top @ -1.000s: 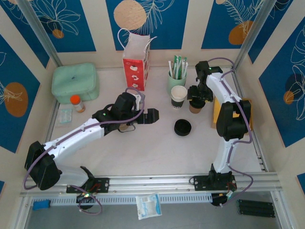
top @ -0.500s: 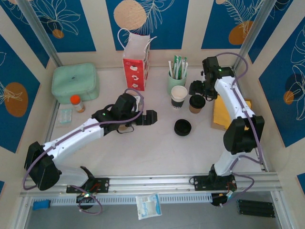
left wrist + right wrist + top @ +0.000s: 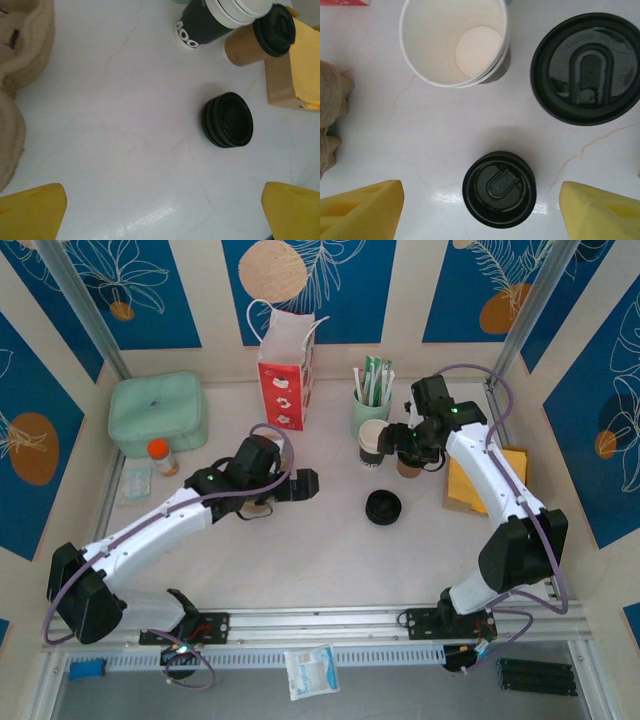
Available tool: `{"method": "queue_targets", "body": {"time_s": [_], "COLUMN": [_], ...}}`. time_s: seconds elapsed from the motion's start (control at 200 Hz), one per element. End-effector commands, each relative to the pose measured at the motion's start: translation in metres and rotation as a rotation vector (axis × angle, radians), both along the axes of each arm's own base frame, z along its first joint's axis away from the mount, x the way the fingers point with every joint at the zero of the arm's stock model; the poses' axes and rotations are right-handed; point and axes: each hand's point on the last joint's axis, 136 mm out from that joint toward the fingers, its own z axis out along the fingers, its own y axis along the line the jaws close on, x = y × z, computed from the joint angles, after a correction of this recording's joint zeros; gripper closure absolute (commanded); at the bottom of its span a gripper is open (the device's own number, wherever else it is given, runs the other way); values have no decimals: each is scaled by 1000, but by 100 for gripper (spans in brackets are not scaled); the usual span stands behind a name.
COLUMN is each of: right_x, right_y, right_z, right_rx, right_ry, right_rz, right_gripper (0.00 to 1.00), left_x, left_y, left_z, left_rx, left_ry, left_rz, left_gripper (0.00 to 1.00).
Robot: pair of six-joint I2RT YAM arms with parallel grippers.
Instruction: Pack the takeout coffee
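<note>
Both jaws gape empty; the right jaws hover near the takeout coffee (image 3: 592,67), and closing carelessly could topple the black-sided cup (image 3: 455,42) just beside it.

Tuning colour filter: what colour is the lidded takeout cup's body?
Takeout cup: tan-brown, with a black lid; best in left wrist view.

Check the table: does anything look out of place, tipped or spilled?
A stack of round black plastic lids lies on the table, while the black-sided paper cup stands open and empty. Nothing looks spilled or tipped.
</note>
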Motion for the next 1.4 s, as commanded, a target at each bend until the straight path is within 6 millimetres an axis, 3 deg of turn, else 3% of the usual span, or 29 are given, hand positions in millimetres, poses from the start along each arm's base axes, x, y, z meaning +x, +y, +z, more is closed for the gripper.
{"method": "queue_targets", "body": {"time_s": [0.0,0.095,0.24,0.505,0.67,0.93,1.055,1.395], "right_x": [-4,-6,-17,-41,-52,-64,-66,-64], "right_y": [11,19,53,89,105,119,118,94], "right_z": [12,16,21,0,-5,5,2,-2], "right_rx": [58,107,185,70,133,227,205,195], "right_ry": [-34,-22,8,89,97,59,66,63], "right_rz": [15,24,107,183,195,219,210,133], "right_gripper": [20,20,21,19,18,16,17,18], "left_x": [17,31,53,93,115,135,141,114], "left_y": [13,24,46,104,122,136,127,96], "left_z": [14,15,18,6,-5,-53,-71,-94], "left_rx": [-4,-15,-14,21,19,46,11,-152], "left_ry": [-31,-36,-36,-25,-24,21,53,161], "left_rz": [59,95,135,238,244,198,145,69], "left_gripper": [0,1,1,1,1,1,1,1]}}
